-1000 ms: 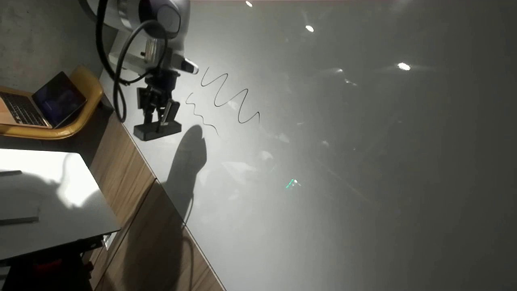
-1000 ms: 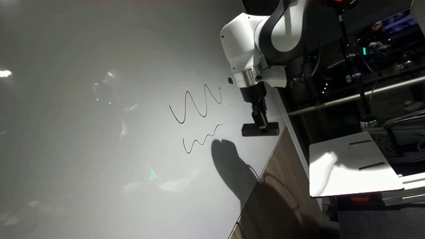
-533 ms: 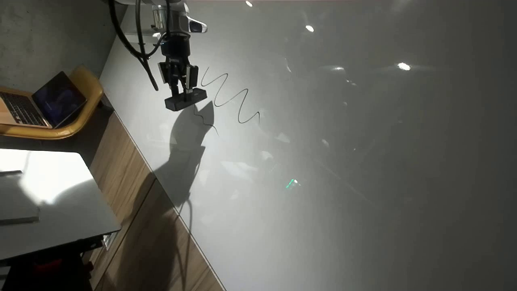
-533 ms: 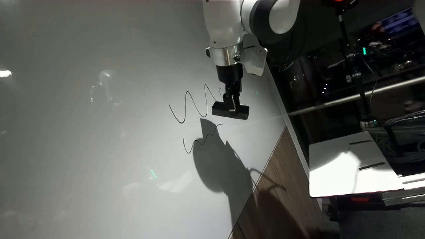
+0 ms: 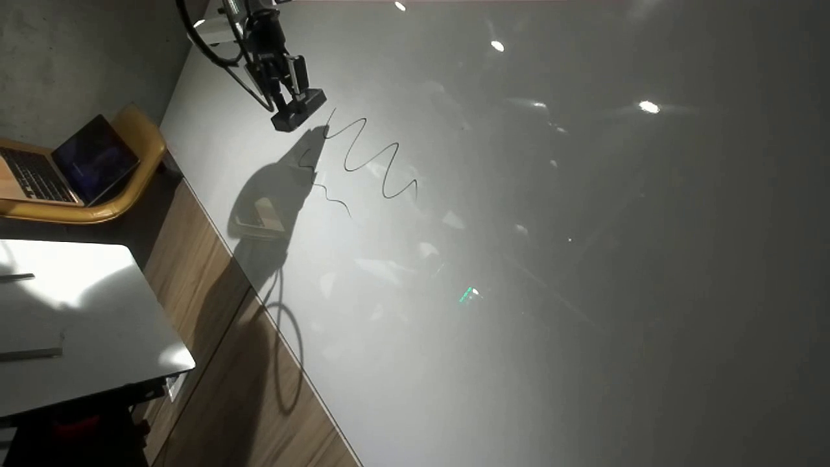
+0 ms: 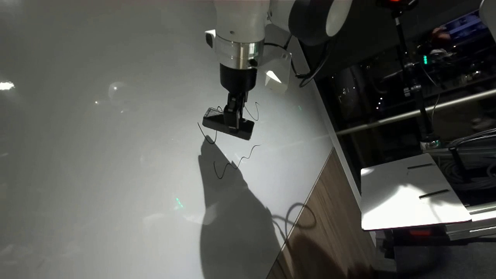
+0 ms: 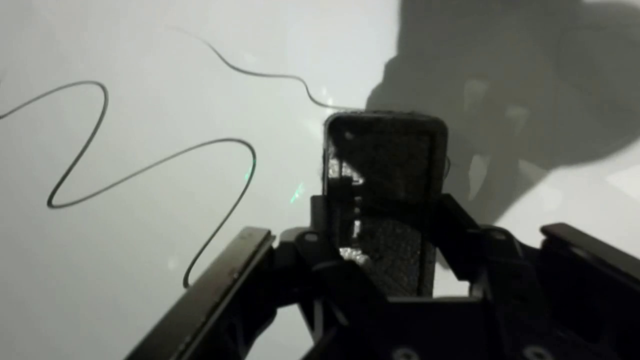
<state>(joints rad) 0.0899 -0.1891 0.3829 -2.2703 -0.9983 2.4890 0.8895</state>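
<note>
In an exterior view, the white arm (image 6: 242, 19) hung from twelve o'clock, and its silver-ringed wrist (image 6: 240, 54) directed the claw (image 6: 232, 123) toward six o'clock. In the wrist view, the two fingers (image 7: 457, 245) stood clamped, facing each other from nine and three o'clock.

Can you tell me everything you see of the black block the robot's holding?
The black block is long and boxy, with rounded corners and a rim round its face. It looks like plastic, shiny in patches. The end effector pinches its long sides. It slants in both exterior views, clear of the white surface.
</note>
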